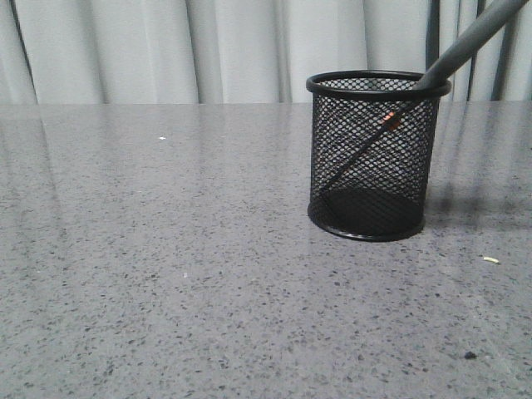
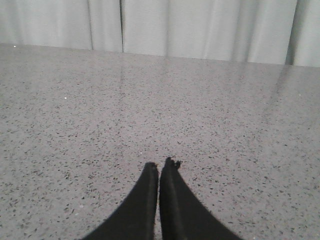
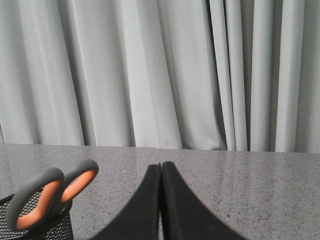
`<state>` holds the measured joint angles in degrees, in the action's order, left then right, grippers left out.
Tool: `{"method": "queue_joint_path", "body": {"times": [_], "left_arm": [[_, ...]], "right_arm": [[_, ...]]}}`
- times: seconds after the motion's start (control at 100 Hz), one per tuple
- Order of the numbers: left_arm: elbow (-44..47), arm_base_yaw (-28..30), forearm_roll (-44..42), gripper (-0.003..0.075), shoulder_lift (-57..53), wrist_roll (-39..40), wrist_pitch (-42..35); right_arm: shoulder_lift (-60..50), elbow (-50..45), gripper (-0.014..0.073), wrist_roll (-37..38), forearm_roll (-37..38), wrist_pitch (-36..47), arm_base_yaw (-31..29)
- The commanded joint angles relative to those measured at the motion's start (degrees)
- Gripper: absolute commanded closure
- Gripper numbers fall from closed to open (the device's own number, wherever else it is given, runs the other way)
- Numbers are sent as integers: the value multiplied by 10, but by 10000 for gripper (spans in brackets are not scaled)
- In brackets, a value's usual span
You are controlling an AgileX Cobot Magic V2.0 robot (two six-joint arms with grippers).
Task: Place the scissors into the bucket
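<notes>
- Black fingers of the right gripper (image 3: 160, 167) are pressed together with nothing between them, hanging clear of the scissors (image 3: 47, 194)
- The left gripper (image 2: 160, 167) is likewise closed and empty, over bare speckled table (image 2: 100, 115)
- The scissors stand blades-down inside the bucket (image 1: 374, 158), grey handles with orange lining sticking out over its rim and leaning to the right
- The bucket sits upright on the right side of the table, well short of the far edge by the pale curtain (image 1: 166, 50)
- To my eye the job looks done; nothing seems left but for the arms to rest
</notes>
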<state>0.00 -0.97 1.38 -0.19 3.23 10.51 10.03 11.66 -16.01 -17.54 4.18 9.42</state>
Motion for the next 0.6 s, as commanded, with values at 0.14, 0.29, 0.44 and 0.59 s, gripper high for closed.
{"method": "queue_joint_path", "body": {"times": [0.14,0.29,0.44,0.59], "left_arm": [[23,-3,5,740,-16,3,-42],[23,-3,5,740,-16,3,-42],[23,-3,5,740,-16,3,-42],[23,-3,5,740,-15,3,-42]], "right_arm": [[7,8,659,-3,21,39,-5],[-3,-28,659,2,54,12,-41],[-66,-85,659,56,118,-22,-104],[-118,-129,659,122,178,-53,-117]]}}
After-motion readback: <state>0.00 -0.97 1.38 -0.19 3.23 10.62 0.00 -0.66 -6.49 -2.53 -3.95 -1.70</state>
